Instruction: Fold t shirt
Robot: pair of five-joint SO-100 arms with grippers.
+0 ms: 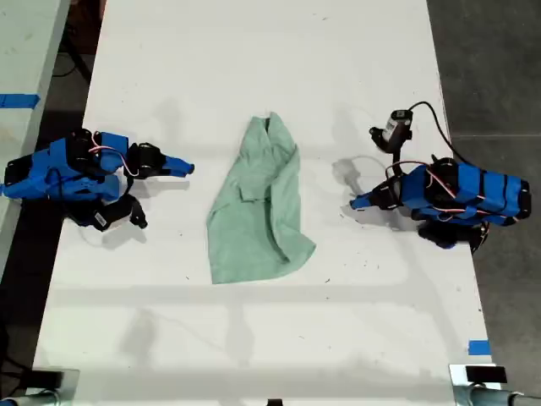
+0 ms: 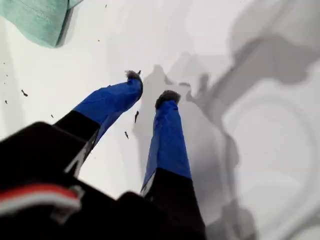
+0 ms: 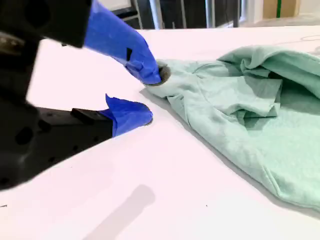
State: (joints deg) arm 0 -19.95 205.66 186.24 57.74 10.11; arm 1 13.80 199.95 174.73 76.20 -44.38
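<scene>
The pale mint-green t shirt lies crumpled and partly folded over itself in the middle of the white table. My first gripper is on the arm at the exterior view's right. It is open over bare table with nothing between its fingers, and a corner of the t shirt lies a short way off. My second gripper, on the arm at the exterior view's left, points at the shirt with its jaws open. Its upper fingertip lines up with the shirt's edge, but the exterior view shows a gap between them.
A small black and silver device on a black cable sits behind the arm at the exterior view's right. Blue tape marks the table's near corner on that side. Dark floor borders both long edges.
</scene>
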